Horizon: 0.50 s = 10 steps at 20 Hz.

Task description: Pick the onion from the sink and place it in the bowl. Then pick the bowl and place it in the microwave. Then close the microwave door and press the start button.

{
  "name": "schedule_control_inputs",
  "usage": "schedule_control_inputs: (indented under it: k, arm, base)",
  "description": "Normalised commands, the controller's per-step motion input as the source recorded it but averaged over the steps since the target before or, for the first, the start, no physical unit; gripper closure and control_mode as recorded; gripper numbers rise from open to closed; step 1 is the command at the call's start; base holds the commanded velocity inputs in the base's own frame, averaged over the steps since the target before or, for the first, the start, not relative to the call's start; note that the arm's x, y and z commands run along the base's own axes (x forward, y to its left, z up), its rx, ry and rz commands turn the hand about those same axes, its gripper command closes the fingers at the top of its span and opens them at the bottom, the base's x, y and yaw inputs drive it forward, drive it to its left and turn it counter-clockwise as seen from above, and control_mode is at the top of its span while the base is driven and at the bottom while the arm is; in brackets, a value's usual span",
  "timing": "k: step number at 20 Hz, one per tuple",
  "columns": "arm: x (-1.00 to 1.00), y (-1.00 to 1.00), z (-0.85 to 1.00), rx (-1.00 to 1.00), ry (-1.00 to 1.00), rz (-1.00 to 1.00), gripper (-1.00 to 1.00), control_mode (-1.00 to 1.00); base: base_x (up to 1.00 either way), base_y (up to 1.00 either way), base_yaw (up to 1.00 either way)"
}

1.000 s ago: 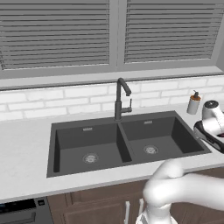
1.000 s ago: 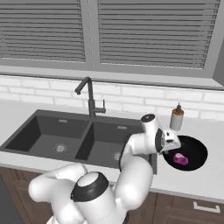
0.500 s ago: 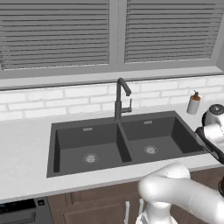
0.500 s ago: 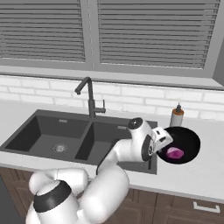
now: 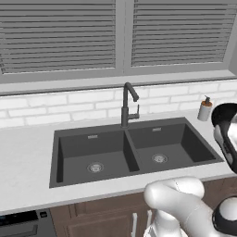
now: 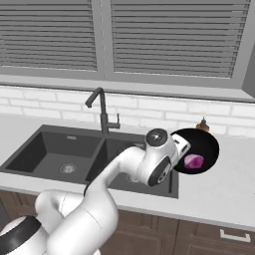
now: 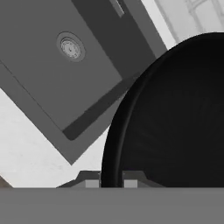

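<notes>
The glossy black bowl (image 6: pixel 204 144) hangs tilted above the counter to the right of the sink (image 6: pixel 50 154), with the magenta onion (image 6: pixel 193 161) lying inside it. My gripper (image 6: pixel 175 158) is shut on the bowl's left rim. In the hand view the bowl's rim (image 7: pixel 114 131) runs down between my gripper's (image 7: pixel 111 183) two fingertips, and the sink basin (image 7: pixel 52 74) with its round drain lies behind. In the left base view the bowl (image 5: pixel 227 111) and my hand sit at the right edge. The microwave and its door are out of view.
A tall dark faucet (image 6: pixel 102 112) stands behind the sink's divider. A small soap bottle (image 6: pixel 202 124) stands at the white tile wall just behind the bowl. White counter (image 6: pixel 219 189) runs in front of and right of the sink, with window blinds above.
The bowl with the onion in it has risen off the counter in my grip. My hand has moved up and rightward in the left base view.
</notes>
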Motion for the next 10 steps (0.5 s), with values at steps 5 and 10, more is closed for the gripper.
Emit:
schedule_control_inputs:
  k: [5,10]
  arm:
    - [-0.39,0.55,0.62,-0.06,0.06,0.14,1.0,-1.0]
    - [-0.26,0.86,0.69,-0.14,0.11,0.15,1.0,-1.0]
  base:
    - [0.0,0.0,0.0]
    - [0.0,0.0,0.0]
